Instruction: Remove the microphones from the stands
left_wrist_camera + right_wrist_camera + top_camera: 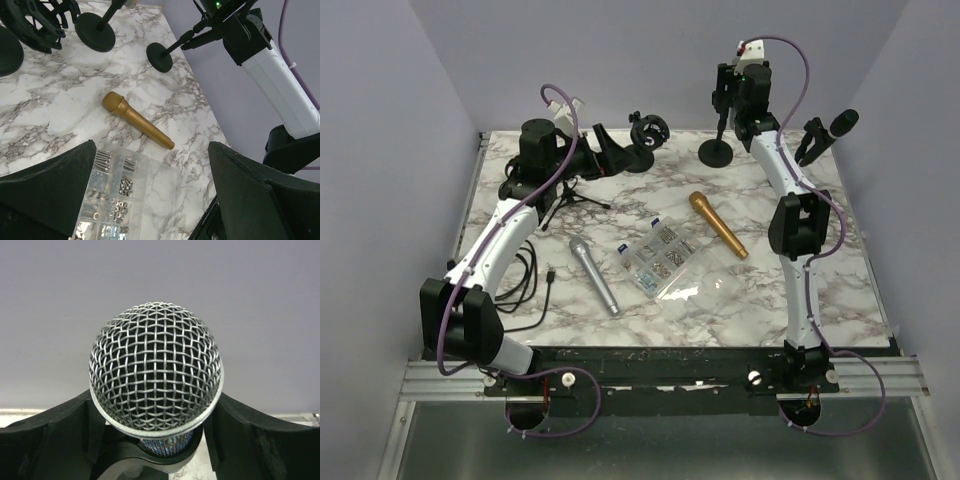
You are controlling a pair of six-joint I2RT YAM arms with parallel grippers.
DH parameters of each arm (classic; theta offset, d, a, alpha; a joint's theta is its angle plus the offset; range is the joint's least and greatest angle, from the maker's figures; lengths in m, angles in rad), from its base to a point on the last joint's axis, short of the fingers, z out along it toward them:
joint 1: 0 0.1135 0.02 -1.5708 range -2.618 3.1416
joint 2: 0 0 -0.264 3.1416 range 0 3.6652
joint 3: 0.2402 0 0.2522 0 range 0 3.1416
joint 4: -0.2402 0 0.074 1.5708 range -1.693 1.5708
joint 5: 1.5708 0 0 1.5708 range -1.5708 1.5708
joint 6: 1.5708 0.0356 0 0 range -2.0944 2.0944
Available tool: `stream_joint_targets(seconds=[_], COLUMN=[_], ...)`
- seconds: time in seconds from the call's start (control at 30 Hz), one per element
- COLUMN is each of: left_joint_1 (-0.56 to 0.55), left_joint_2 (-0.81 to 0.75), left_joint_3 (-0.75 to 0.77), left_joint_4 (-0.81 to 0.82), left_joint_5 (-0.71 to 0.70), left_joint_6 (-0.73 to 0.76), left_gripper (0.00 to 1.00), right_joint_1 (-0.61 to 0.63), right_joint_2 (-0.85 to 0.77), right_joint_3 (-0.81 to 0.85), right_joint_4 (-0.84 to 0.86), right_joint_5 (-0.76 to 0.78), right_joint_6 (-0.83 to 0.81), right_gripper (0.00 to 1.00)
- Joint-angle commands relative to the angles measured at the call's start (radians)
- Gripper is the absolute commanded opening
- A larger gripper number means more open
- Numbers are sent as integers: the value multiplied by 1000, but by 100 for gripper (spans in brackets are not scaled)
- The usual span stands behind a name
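**A:** right claw point(732, 100) status?

**B:** At the back of the table point(850, 285), up at the top of the stand point(718, 152). In the wrist view the mic point(156, 370) is upright, mesh head dead centre between the fingers point(50, 440). One finger sits each side, just under the head. Jaws are spread about head-width.

**A:** pinching it?

**B:** Can't tell. The fingers sit right beside the head's rim, but where they'd meet the body is hidden under the head. The mic is on the stand, not lifted off.

**A:** left claw point(152, 145)?

**B:** Spread wide, holding nothing and touching nothing. It hangs over the table at back left. Its camera looks down on the gold mic point(137, 121) and the parts box point(120, 190).

**A:** anything near the stand?

**B:** The gold mic lies flat between the stand and the box, apart from both. The silver mic point(595, 277) lies left of the box.
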Motion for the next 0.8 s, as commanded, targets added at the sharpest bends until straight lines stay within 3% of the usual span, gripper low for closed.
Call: stream_joint_targets(seconds=[0.0,0.3,0.47,0.6,0.77], left_joint_1=[-22,-84,-106,-132,-175], left_joint_2=[48,198,324,427,564], left_joint_3=[2,137,306,454,630], left_joint_4=[130,211,167,106,46], left_joint_5=[-35,-104,-141,-164,-192], left_joint_6=[-2,101,182,251,321], left_gripper=[99,99,99,99,99], right_joint_1=[-5,-4,-5,2,32], right_joint_2=[49,-27,-75,-126,-170], right_joint_3=[61,-51,-105,-164,-224], right_joint_4=[54,85,75,81,75], right_joint_5=[-13,-100,-197,-286,-293], right_joint_6=[-14,33,78,86,85], right_gripper=[69,26,3,1,1])
